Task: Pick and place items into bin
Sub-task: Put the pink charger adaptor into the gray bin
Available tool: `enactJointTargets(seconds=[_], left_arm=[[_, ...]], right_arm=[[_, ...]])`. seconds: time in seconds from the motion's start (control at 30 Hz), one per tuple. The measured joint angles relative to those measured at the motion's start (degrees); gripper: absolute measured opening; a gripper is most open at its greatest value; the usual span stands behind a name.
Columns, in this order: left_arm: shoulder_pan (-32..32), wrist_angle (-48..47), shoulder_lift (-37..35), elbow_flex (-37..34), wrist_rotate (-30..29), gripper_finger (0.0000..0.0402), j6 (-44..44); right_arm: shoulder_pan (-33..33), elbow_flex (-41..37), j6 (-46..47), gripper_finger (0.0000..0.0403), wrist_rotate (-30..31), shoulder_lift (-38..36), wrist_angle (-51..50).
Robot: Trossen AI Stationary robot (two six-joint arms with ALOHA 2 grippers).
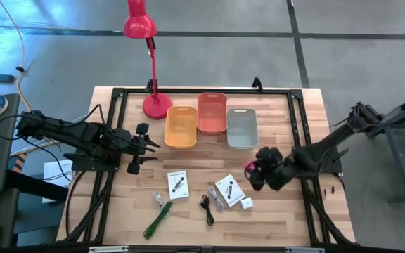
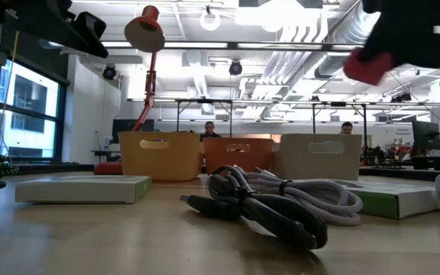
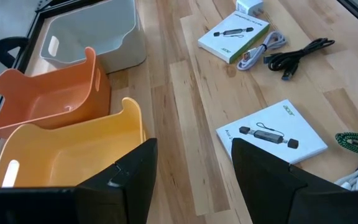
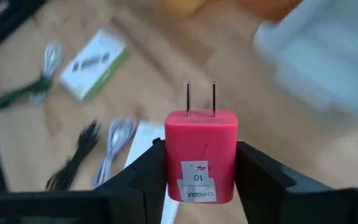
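Holding: your right end effector (image 4: 197, 168) pinches a pink charger cube (image 4: 201, 155) by its flat sides, prongs pointing away, lifted above the tabletop (image 1: 273, 211) toward the right edge, short of the grey bin (image 1: 242, 128).
Handling: it looks light, rigid and smooth plastic; keep the fingers on the flat flanks, clear of the prongs, since it could slip.
Left end effector (image 3: 191, 180): spread, empty, hovering near the left edge beside the yellow bin (image 3: 73, 149).
Remaining: cards (image 1: 178, 184), black cable (image 1: 207, 207), white cube (image 1: 247, 203), green cable (image 1: 157, 219) lie near the front edge.
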Motion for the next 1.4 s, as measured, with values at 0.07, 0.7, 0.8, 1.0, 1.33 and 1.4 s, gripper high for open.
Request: enactJointTargets(seconds=[0.07, 0.7, 0.8, 1.0, 1.33, 1.4], left_arm=[[0.0, 0.0, 0.0, 0.0, 0.0, 0.0193, 0.0], [0.0, 1.6, 0.0, 0.0, -2.1, 0.0193, 0.1], [0.0, 1.6, 0.0, 0.0, -2.9, 0.0193, 0.1], [0.0, 1.7, 0.0, 0.0, -4.1, 0.0193, 0.0], [0.0, 1.8, 0.0, 0.0, -6.1, 0.0193, -0.3], [0.0, 1.8, 0.0, 0.0, -6.4, 0.0193, -0.3]], right_arm=[[-2.6, 0.0, -3.3, 0.0146, 1.3, -1.9, -0.9], [-31.5, 0.0, -36.0, 0.0166, 4.3, -7.3, -1.3], [-34.4, 0.0, -39.9, 0.0168, 7.3, -7.3, -1.1], [-38.0, 0.0, -47.1, 0.0146, 8.2, -6.9, 1.9], [-39.8, 0.0, -51.4, 0.0165, 6.6, -1.1, 8.0], [-39.8, 0.0, -52.3, 0.0155, 5.8, 0.8, 9.4]])
